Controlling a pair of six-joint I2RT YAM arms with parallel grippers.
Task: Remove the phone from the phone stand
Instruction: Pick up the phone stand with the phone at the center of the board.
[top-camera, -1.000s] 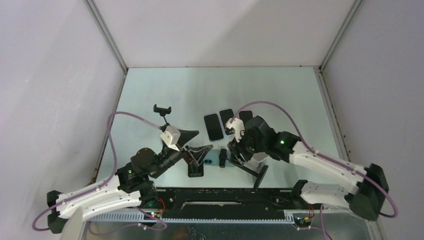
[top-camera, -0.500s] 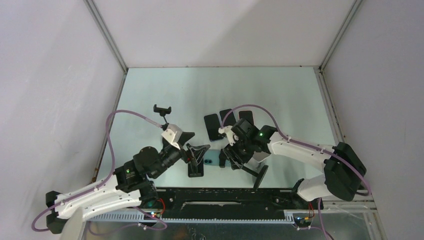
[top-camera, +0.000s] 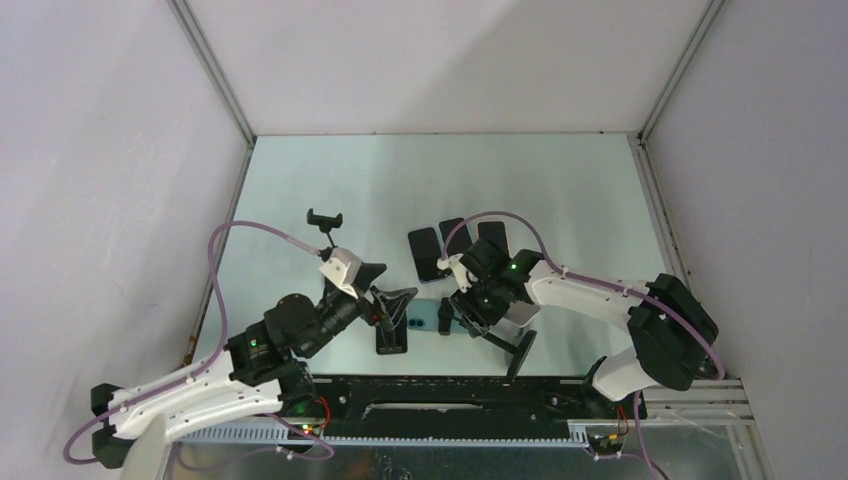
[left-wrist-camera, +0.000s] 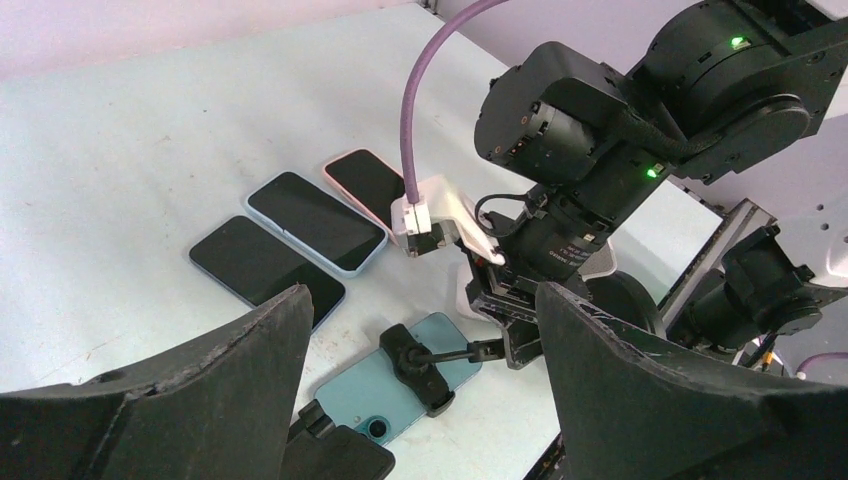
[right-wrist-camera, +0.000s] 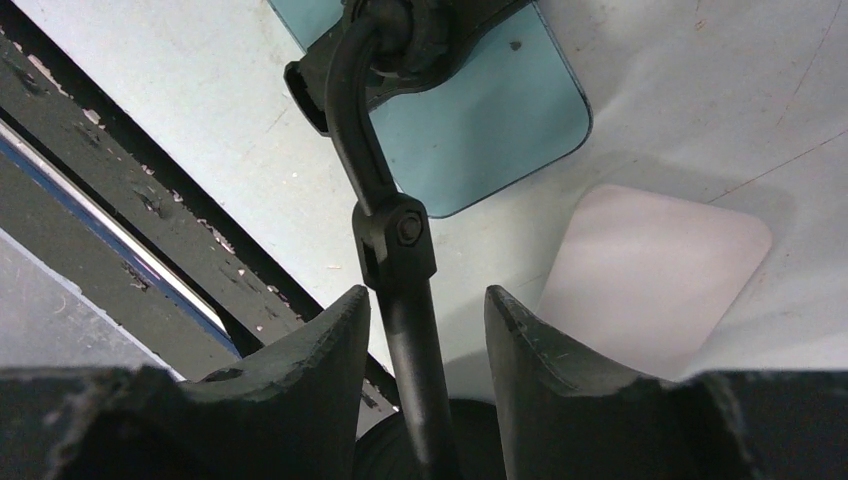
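Observation:
The teal phone (left-wrist-camera: 370, 395) lies back-up on the table, held in the black clamp (left-wrist-camera: 425, 368) of the phone stand, which lies tipped on its side. The same phone (top-camera: 428, 318) shows between the two arms in the top view. My right gripper (right-wrist-camera: 426, 295) straddles the stand's thin black pole (right-wrist-camera: 410, 330). Its jaws stand close on both sides, with a gap still showing on the right. The stand's round base (top-camera: 520, 355) lies by the table's near edge. My left gripper (left-wrist-camera: 422, 300) hangs wide open above the phone, holding nothing.
Three more phones (top-camera: 428, 252) (top-camera: 455, 235) (top-camera: 492, 232) lie face-up behind the stand. A second small stand (top-camera: 325, 220) is upright at the back left. A black holder (top-camera: 392, 338) lies by the phone's camera end. A pale card (right-wrist-camera: 650, 270) lies under my right gripper.
My right arm's elbow has swung in towards the table and its jaws have narrowed round the stand's pole. The left arm has barely shifted. The phone has stayed in place.

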